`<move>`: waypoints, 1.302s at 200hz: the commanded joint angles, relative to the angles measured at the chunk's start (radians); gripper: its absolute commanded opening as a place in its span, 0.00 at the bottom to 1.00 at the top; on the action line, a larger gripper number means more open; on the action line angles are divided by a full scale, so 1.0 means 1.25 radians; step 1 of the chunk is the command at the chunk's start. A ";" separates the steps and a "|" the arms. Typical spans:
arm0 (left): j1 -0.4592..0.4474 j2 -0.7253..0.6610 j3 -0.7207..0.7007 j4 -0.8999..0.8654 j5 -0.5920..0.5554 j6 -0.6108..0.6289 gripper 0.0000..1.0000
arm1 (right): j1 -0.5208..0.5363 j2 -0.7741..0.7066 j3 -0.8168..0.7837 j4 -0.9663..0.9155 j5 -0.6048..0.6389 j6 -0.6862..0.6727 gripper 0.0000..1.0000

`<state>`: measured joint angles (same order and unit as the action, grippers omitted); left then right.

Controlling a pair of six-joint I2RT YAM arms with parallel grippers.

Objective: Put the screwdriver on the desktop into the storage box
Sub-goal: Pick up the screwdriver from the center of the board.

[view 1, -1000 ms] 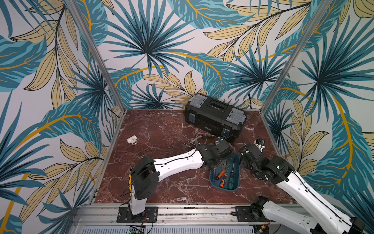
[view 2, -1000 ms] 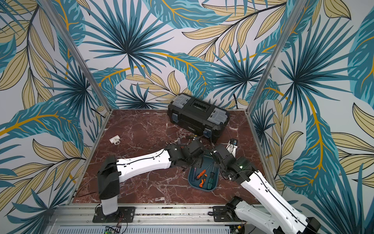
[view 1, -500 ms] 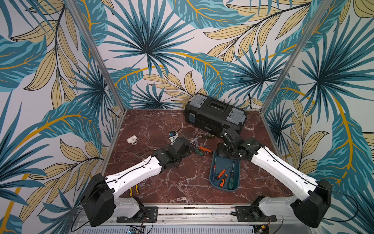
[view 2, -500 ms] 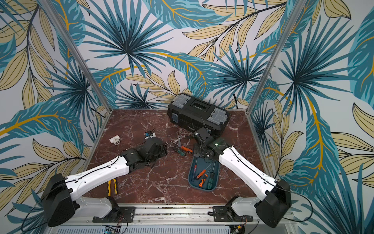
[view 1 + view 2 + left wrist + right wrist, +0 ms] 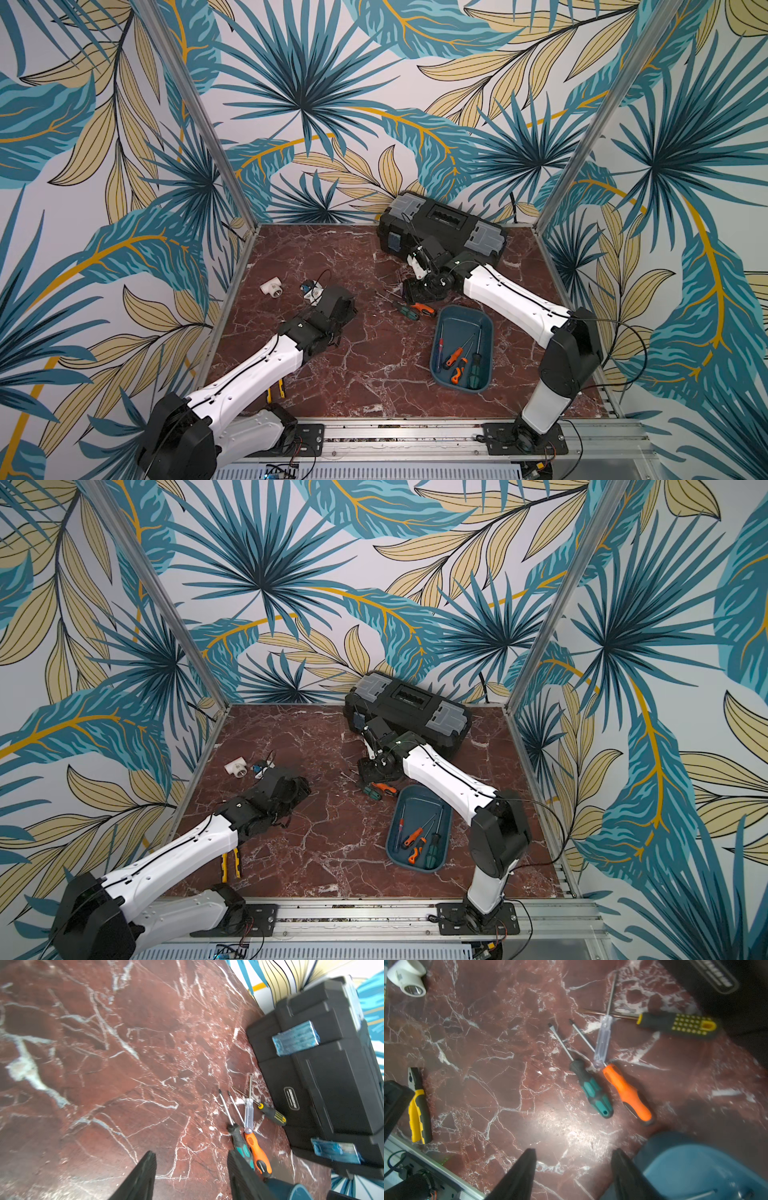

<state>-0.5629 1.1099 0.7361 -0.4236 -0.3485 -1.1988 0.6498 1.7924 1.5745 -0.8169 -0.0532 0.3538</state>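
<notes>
Desktop (image 5: pixel 374 374) red-brown marble; leaf-print walls (image 5: pixel 374 104); left claw (image 5: pixel 191 1153), right claw (image 5: pixel 574 1151) both agape, empty

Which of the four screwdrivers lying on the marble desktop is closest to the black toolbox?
The black-handled screwdriver with yellow dots, right beside the black toolbox; the clear-handled, teal-handled and orange-handled ones lie farther out.

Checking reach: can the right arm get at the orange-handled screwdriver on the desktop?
Probably yes: the right gripper hangs nearby, fingers open; the orange-handled screwdriver lies on the desktop, handle uncovered, with the teal-handled screwdriver close alongside.
</notes>
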 commanded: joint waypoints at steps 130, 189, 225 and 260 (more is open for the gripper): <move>0.027 -0.042 -0.093 -0.018 -0.007 -0.106 0.60 | 0.023 0.258 0.110 -0.046 0.115 -0.133 0.53; 0.030 -0.036 -0.088 -0.014 -0.015 -0.104 0.60 | 0.031 0.307 0.121 -0.051 0.066 -0.154 0.49; 0.031 -0.019 -0.079 -0.010 -0.012 -0.102 0.60 | 0.046 0.331 0.131 -0.064 0.063 -0.175 0.46; 0.031 -0.007 -0.070 -0.010 -0.008 -0.099 0.60 | 0.063 0.348 0.143 -0.073 0.072 -0.188 0.44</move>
<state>-0.5293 1.0931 0.6365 -0.4431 -0.3576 -1.3285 0.7006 2.1811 1.7493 -0.8616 0.0555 0.1440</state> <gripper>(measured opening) 0.600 0.443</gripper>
